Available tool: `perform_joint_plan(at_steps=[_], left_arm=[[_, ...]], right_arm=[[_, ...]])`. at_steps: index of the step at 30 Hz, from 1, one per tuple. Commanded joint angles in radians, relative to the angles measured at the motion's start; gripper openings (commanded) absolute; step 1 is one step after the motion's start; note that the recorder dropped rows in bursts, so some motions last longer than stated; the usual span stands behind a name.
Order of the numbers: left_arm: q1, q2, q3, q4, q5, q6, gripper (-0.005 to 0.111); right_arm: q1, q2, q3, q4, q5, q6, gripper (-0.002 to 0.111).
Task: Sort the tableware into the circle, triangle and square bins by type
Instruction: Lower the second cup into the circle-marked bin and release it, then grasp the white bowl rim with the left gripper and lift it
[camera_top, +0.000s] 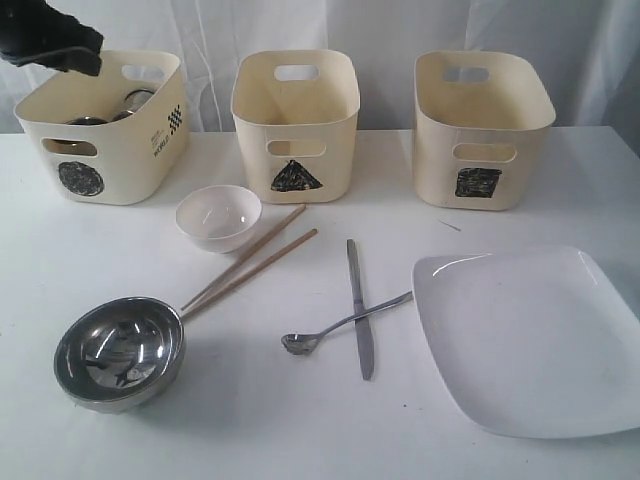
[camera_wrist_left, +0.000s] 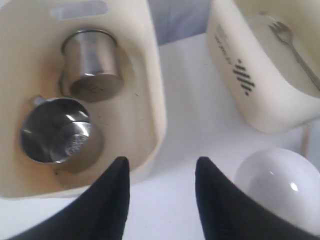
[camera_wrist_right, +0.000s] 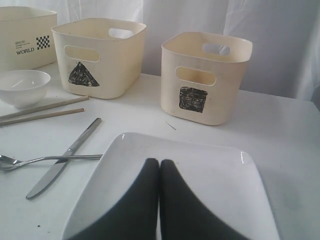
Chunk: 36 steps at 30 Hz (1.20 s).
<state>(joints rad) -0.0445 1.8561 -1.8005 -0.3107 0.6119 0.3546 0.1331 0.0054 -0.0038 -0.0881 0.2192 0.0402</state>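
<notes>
Left gripper (camera_wrist_left: 161, 167), spread and empty, hangs above the circle bin (camera_top: 120, 160); small white bowl (camera_top: 219, 215) lies just beside that bin, nearer this arm

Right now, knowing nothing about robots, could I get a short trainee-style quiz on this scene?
1. True or false: both steel cups lie inside the circle bin.
2. How many bowls sit out on the table?
3. Which stands open, the left claw or the right claw?
Key: 1 true; 2 two, the white bowl and the steel bowl; 3 the left claw.
</notes>
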Motion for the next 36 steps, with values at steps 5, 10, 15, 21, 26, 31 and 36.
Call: perform_joint_plan(at_steps=[5,10,15,21,26,31,36], left_arm=[[-0.119,-0.048,0.202,-0.019,-0.033,0.027,0.049],[-0.137,-0.037,0.285,-0.022,-0.111,0.0,0.058],[-0.137,0.017,0.299,-0.079,-0.099,-0.011,0.059],[-0.137,0.063,0.299,-0.113,-0.108,0.009,0.059],[-0.173,0.109,0.299,-0.132,-0.165,0.026,0.059],[-0.19,0.157,0.299,-0.132,-0.212,0.027,0.059],[-0.188,0.172,0.299,-0.128,-0.254,0.045,0.059]], right_arm=[[-0.006,-0.005,0.004,-0.005,0.0,0.003,0.0],[-0.006,-0.005,0.004,-0.005,0.0,0.003,0.0],[-0.006,-0.005,0.004,-0.005,0.0,0.003,0.0],[-0.006,-0.005,0.004,-0.005,0.0,0.003,0.0],[-0.006,-0.005,0.004,-0.005,0.0,0.003,0.0],[-0.006,-0.005,0.004,-0.005,0.0,0.003,0.0],[-0.006,-0.005,0.004,-0.005,0.002,0.003,0.0]])
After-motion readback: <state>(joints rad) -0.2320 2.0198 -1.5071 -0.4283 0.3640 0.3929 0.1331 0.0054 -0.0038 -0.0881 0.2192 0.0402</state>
